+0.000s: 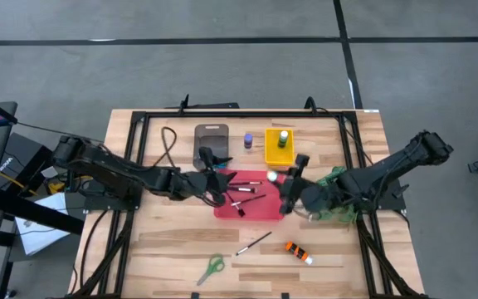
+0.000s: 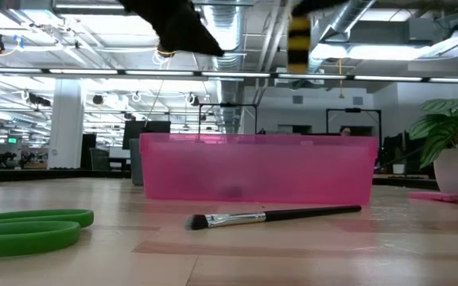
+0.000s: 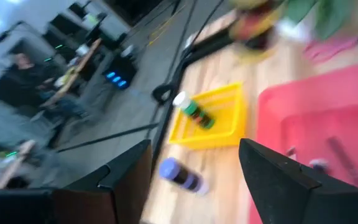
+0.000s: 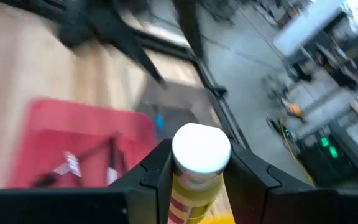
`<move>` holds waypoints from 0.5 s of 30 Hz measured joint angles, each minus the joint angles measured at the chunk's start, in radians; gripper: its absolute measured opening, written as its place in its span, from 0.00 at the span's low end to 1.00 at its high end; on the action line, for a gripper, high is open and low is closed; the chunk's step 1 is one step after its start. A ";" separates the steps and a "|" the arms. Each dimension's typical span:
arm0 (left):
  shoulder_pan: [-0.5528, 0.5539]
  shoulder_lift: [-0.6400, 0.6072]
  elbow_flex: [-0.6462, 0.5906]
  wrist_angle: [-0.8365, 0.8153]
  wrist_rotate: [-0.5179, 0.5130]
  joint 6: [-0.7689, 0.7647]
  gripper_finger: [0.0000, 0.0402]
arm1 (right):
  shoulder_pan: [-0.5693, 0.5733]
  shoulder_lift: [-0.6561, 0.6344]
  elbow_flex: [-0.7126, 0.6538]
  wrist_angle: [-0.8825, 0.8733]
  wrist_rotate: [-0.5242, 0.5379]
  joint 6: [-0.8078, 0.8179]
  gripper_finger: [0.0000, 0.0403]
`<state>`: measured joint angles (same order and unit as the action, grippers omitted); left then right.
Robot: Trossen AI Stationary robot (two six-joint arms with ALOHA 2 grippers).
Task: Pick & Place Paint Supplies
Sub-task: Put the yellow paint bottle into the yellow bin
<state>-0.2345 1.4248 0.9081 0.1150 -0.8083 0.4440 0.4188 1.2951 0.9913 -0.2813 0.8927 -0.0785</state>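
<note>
My right gripper (image 4: 199, 177) is shut on a yellow paint tube with a white cap (image 4: 201, 149) and hangs above the right edge of the red tray (image 1: 247, 206). The tube shows as a striped blur (image 2: 298, 40) at the top of the low view. My left gripper (image 3: 194, 180) stands open with nothing in it over the tray's left end (image 1: 216, 178). Several dark-handled brushes (image 1: 243, 193) lie in the tray. A purple bottle (image 3: 180, 175) stands on the table. A green bottle (image 3: 193, 109) stands in the yellow tray (image 3: 219, 124). My right gripper pinches the yellow tube's body (image 4: 191, 186) just below its white cap between the two fingers (image 4: 157, 171). The fingers come from the table's right side, slanting a little down. The tube is lifted clear, roughly upright, cap uppermost.
On the near part of the table lie green scissors (image 1: 212, 267), a loose brush (image 1: 254, 243) and an orange tube (image 1: 298, 252). A grey tray (image 1: 212, 137) stands at the back. A leafy plant (image 1: 336, 199) sits under the right arm.
</note>
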 joint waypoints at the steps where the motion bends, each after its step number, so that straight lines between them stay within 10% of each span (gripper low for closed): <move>1: 0.000 -0.026 -0.005 -0.009 0.036 -0.008 0.58 | -0.020 -0.023 -0.026 -0.002 -0.001 0.013 0.27; 15: 0.008 -0.292 -0.183 0.036 0.173 -0.033 0.53 | -0.421 -0.227 -0.373 0.362 -0.233 0.096 0.27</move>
<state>-0.2264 1.1329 0.7250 0.1506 -0.6356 0.4107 -0.0025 1.0678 0.6183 0.0805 0.6592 0.0175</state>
